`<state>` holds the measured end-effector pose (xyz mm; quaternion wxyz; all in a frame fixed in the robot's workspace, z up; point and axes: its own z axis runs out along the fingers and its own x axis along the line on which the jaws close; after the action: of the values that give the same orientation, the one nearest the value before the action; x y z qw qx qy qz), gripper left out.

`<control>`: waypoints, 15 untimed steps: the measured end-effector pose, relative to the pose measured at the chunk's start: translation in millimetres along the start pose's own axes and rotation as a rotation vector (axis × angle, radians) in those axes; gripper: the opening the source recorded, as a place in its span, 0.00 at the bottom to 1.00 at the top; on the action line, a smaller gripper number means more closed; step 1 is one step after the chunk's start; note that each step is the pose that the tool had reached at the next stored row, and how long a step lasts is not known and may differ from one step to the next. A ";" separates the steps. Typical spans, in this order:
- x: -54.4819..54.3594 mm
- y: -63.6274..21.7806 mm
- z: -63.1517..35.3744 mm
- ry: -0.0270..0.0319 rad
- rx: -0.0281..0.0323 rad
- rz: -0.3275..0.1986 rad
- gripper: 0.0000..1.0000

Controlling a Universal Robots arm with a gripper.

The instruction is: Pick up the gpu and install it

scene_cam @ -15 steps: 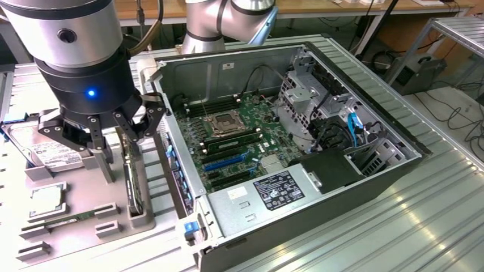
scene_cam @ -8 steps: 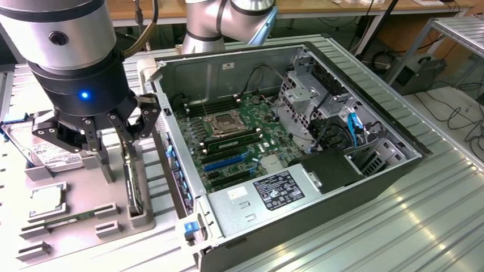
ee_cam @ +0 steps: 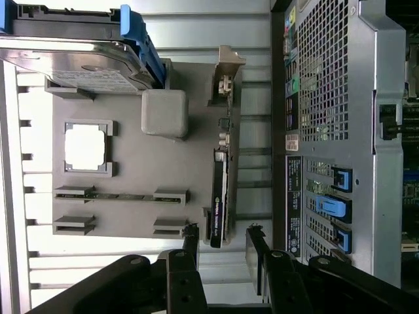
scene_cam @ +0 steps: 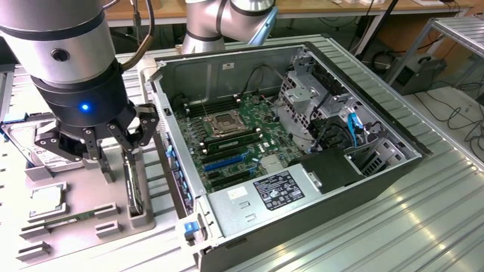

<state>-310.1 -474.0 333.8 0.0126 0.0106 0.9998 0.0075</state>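
Observation:
The gpu (scene_cam: 135,184) stands on its long edge in a slot of the grey holder plate (scene_cam: 83,190), just beside the open computer case at the exterior view's left. In the wrist view the gpu (ee_cam: 218,190) appears as a thin dark card with a silver bracket at its far end. My gripper (scene_cam: 119,164) hangs right over the card, open, and nothing is held. In the wrist view the gripper (ee_cam: 221,239) has one fingertip on each side of the card's near end, with a gap between each pad and the card.
The open computer case (scene_cam: 318,68) lies on its side with the motherboard (scene_cam: 234,141) exposed. The holder plate (ee_cam: 131,216) also carries a hard drive (ee_cam: 78,62), a processor (ee_cam: 85,145) and a memory stick (ee_cam: 121,195). The case's rear panel (ee_cam: 327,98) is close beside the card.

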 end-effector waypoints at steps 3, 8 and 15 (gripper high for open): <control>0.1 -0.1 3.6 0.0000 0.0001 0.000 0.42; 0.1 -0.1 4.9 0.0000 0.0001 0.000 0.42; 0.2 -0.1 6.3 0.0000 0.0001 0.000 0.42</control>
<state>-310.1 -474.0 327.6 0.0126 0.0106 0.9998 0.0074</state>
